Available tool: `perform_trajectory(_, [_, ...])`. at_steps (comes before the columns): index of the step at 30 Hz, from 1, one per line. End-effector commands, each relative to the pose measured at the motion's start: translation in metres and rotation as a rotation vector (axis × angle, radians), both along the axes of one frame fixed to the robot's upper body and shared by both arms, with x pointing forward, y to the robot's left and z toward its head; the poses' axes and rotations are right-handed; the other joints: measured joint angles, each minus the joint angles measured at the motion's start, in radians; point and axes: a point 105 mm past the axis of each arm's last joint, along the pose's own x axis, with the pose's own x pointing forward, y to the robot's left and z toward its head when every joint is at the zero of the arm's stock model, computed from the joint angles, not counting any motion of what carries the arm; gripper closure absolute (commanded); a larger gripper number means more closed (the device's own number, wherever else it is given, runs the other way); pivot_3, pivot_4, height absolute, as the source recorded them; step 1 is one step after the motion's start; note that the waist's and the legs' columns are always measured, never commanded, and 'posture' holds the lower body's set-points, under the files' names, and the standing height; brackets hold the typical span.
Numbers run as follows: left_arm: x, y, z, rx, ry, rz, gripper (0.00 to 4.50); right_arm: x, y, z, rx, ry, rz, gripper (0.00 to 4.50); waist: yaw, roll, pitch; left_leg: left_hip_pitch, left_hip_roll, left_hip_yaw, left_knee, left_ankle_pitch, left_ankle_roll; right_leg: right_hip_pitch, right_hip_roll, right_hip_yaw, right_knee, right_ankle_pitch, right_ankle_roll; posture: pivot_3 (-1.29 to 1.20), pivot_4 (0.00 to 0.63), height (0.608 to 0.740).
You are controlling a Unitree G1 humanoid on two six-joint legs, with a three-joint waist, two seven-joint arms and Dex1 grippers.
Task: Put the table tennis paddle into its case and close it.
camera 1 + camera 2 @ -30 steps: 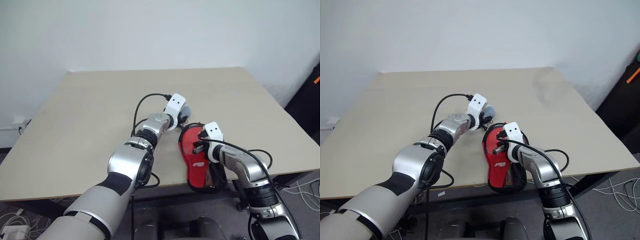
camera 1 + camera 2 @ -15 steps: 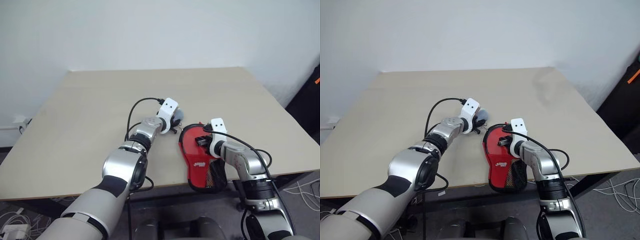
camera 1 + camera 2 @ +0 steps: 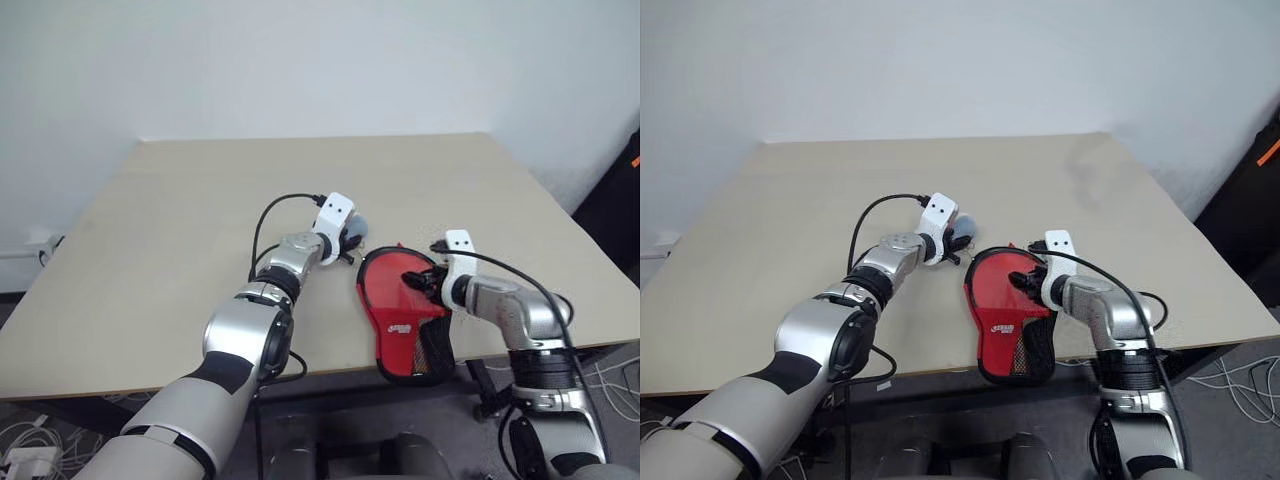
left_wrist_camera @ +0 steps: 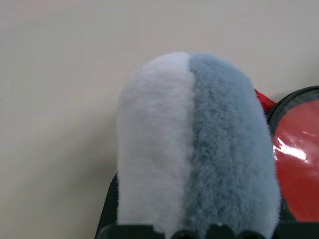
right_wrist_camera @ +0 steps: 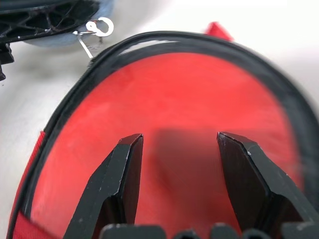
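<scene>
Red side up, the case lies at the table's near edge, its narrow end overhanging. My right gripper hovers above it, fingers apart, holding nothing. The left gripper sits just beside the case's rim; it holds a fluffy blue-and-white object.

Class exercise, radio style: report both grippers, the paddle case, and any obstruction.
Right gripper open over the case, nothing held. Left gripper at case's far edge. Case red side up on table. Nothing in the way.
</scene>
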Motion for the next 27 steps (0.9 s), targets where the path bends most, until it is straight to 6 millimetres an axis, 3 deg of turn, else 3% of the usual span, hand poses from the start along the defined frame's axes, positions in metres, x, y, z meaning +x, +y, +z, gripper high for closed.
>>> perform_trajectory(1, [0.007, -0.003, 0.024, -0.017, -0.095, -0.016, 3.14, -0.01, -0.008, 0.022, 0.05, -0.006, 0.033, 1.94, 0.0, 0.0, 0.0, 0.0, 0.0, 0.0, 0.001, 0.0, 0.0, 0.0, 0.0, 0.0, 0.0, 0.0, 0.0, 0.0, 0.0, 0.724])
perform_trajectory(9, [0.004, -0.007, 0.019, -0.029, -0.079, -0.022, 3.14, -0.053, -0.024, 0.019, 0.037, 0.065, 0.159, 1.94, 0.001, 0.0, 0.0, 0.0, 0.0, -0.001, 0.001, -0.002, 0.002, 0.001, 0.0, 0.0, -0.001, 0.0, 0.0, 0.0, 0.0, 0.724])
perform_trajectory(16, [0.004, -0.009, 0.019, -0.031, -0.079, -0.026, 3.14, -0.079, -0.032, 0.006, 0.029, 0.128, 0.202, 1.94, 0.002, -0.001, 0.0, 0.0, 0.0, -0.001, 0.003, -0.002, 0.004, 0.002, 0.0, -0.001, -0.001, 0.0, 0.0, 0.0, 0.0, 0.724])
perform_trajectory(27, [0.003, -0.011, 0.019, -0.031, -0.077, -0.033, 3.14, -0.088, -0.03, -0.007, 0.033, 0.173, 0.195, 1.94, 0.002, -0.001, 0.0, 0.0, 0.0, -0.001, 0.004, -0.003, 0.005, 0.002, -0.001, 0.0, -0.001, 0.0, 0.001, 0.0, 0.0, 0.724])
